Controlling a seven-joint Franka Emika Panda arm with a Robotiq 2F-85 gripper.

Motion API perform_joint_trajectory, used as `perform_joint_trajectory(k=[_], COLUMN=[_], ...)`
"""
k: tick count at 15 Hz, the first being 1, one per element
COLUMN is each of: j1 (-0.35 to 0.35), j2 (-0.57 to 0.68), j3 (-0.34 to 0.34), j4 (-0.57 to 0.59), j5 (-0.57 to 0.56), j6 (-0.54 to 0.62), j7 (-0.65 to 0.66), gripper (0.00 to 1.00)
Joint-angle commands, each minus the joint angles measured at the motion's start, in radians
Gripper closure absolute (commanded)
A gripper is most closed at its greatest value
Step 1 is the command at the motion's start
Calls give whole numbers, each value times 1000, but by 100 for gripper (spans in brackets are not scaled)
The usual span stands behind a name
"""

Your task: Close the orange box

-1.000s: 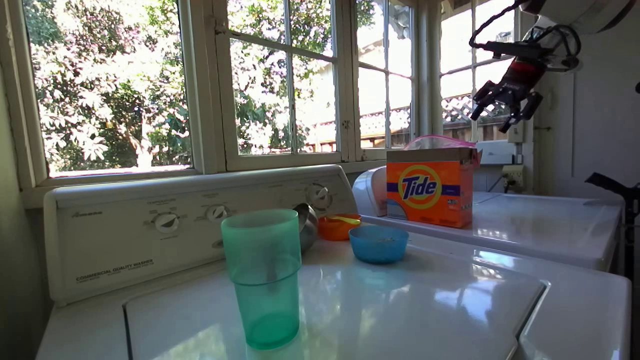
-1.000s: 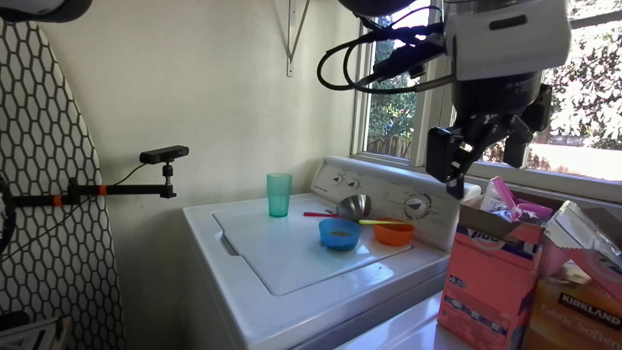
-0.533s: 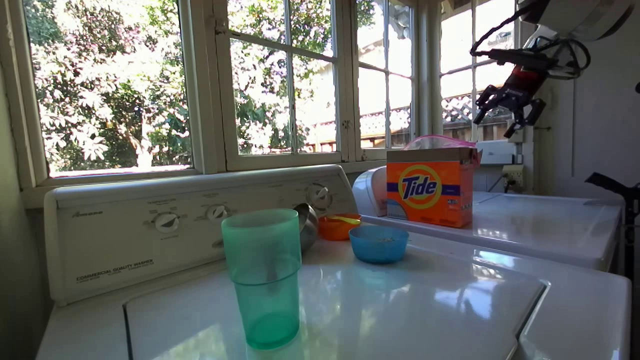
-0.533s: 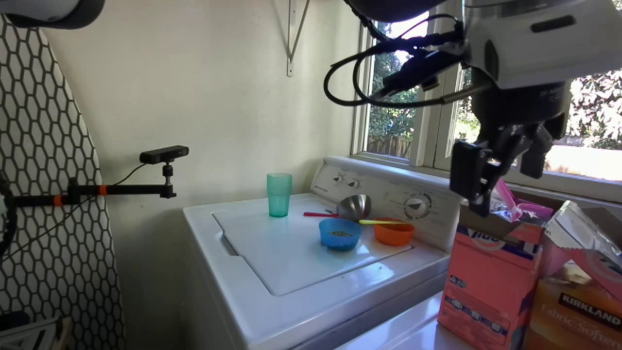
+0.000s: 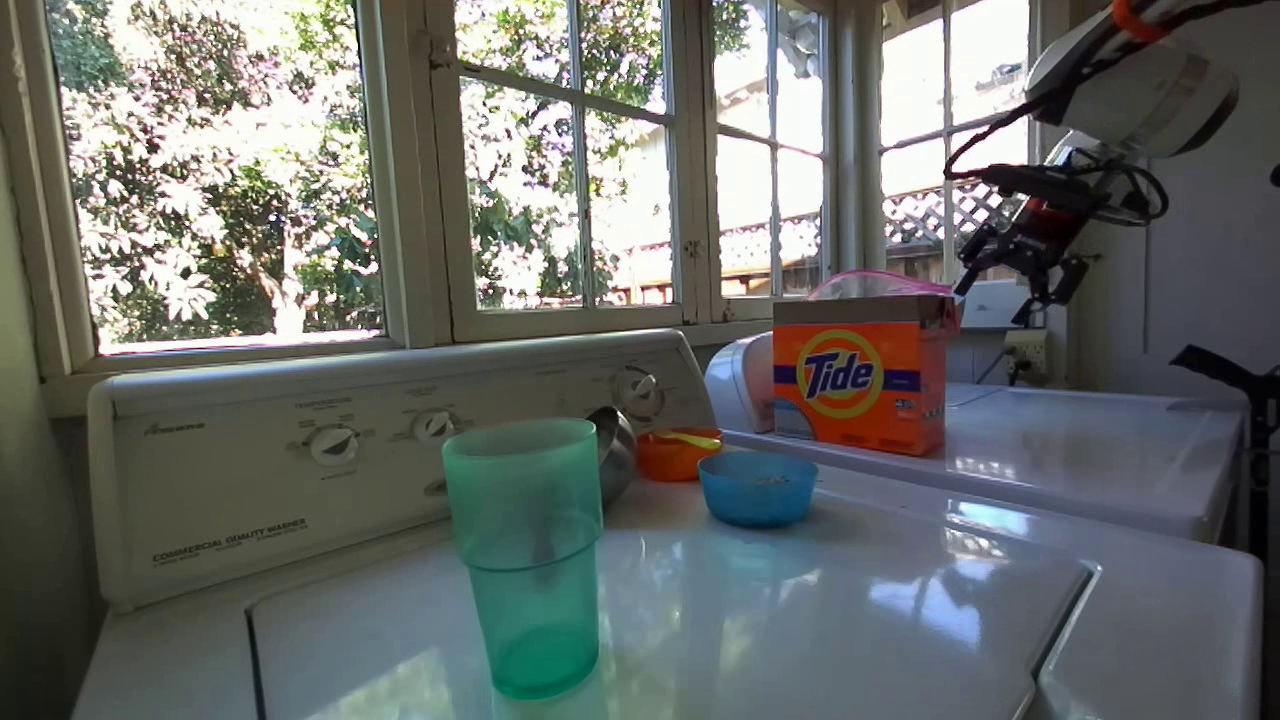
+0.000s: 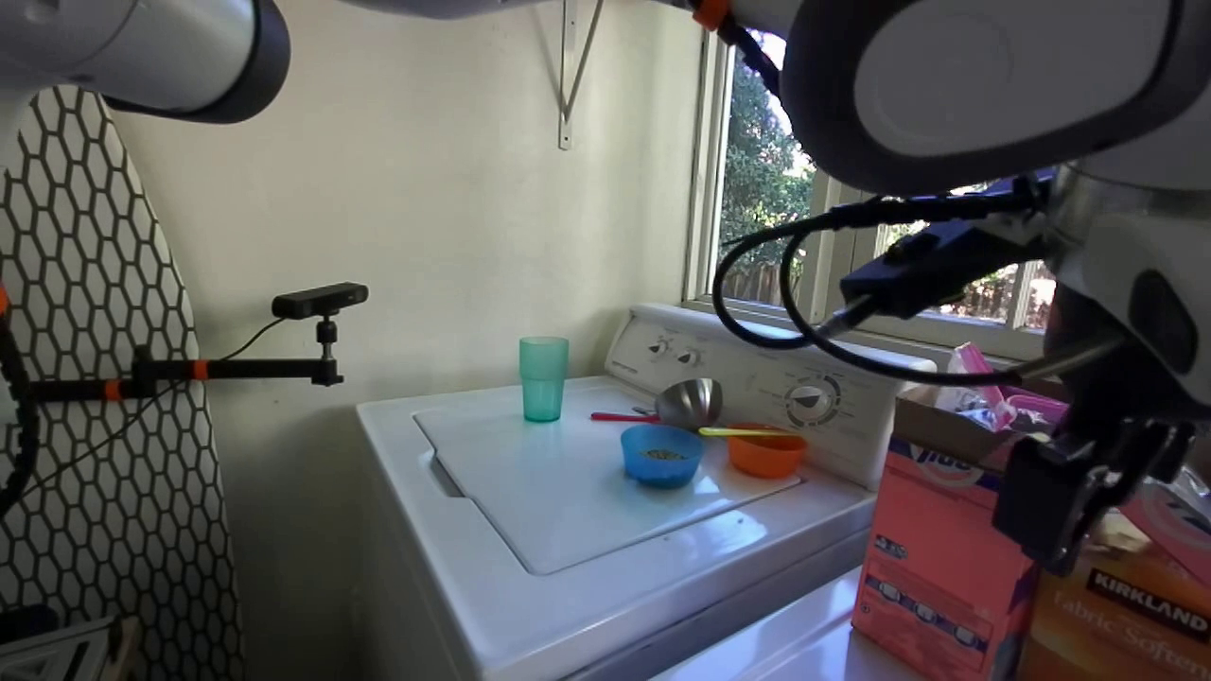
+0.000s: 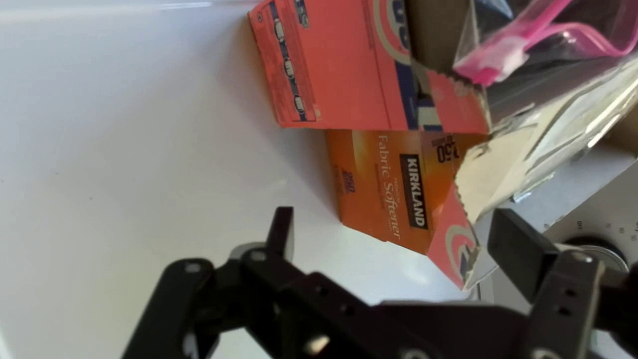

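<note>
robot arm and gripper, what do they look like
The arm is whitish and rounded, with dark rims at its joints. Black cables loop beside it, with an orange band higher up. The gripper is black, with two jointed, blocky fingers.

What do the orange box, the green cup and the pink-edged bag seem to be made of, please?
Orange box: smooth printed cardboard, judging by its ragged, pale torn edge. Green cup: probably frosted plastic, its walls matte yet translucent; glass is possible. Pink-edged bag: likely thin, glossy clear plastic, going by see-through sides and highlights.
</note>
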Motion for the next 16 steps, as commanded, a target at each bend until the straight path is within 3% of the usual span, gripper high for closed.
perform_joint_trajectory(k=[1,4,8,12,16], j1=[-13,-26,-84,-108,-86], j2=[24,64,67,105,94], j3=[6,11,60,64,41], j4=[28,72,89,116,91], j5=[6,9,114,178,164], j6=[-7,-11,-51,-90,-72], j7=[9,20,-107,-153,-126], gripper=[0,0,0,0,0])
